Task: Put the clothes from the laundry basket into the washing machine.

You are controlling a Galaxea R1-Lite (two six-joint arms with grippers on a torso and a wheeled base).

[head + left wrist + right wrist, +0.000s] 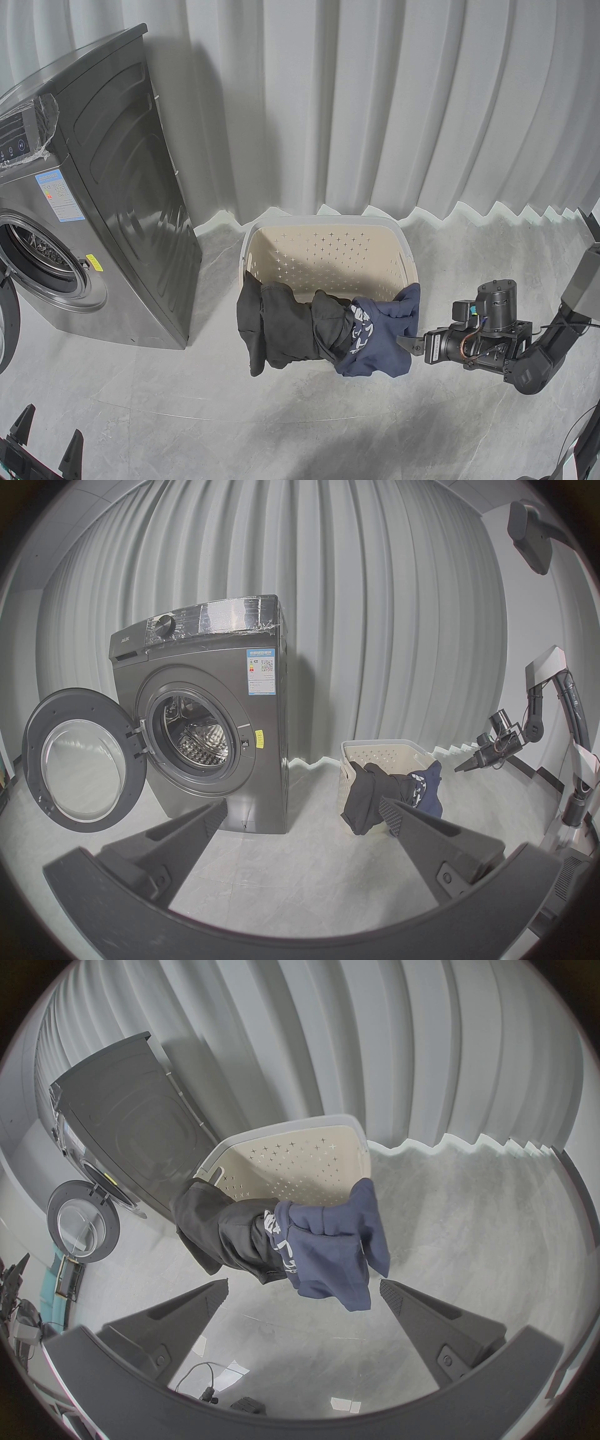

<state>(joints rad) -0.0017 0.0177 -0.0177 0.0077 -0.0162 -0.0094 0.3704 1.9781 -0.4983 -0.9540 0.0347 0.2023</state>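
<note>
- Black and spread wide at the right hand [409,344]: released, grasping nothing, held low and tilted downward above the floor [312,425].
- Just beside its tips, toward the robot's left: a navy garment [375,340] with pale print, draped over the near rim of the laundry basket [328,220] and hanging down the outside. Cannot tell whether tips and cloth touch.
- Next along the same rim, overlapping the navy cloth: a black garment [281,331], slung over the basket's near left corner, with one end trailing down toward the floor.
- Behind both garments: cream basket walls pierced with small star-shaped holes, standing on grey marbled floor before a pale pleated curtain [375,94].
- Farther to the left, well apart from the basket: a dark grey washing machine [125,187], with its round door [81,758] swung fully open to the side and its steel drum [200,736] on show.
- Low at the near left, in front of the machine: the left hand [49,431], likewise released, fingers apart, nothing between them.
</note>
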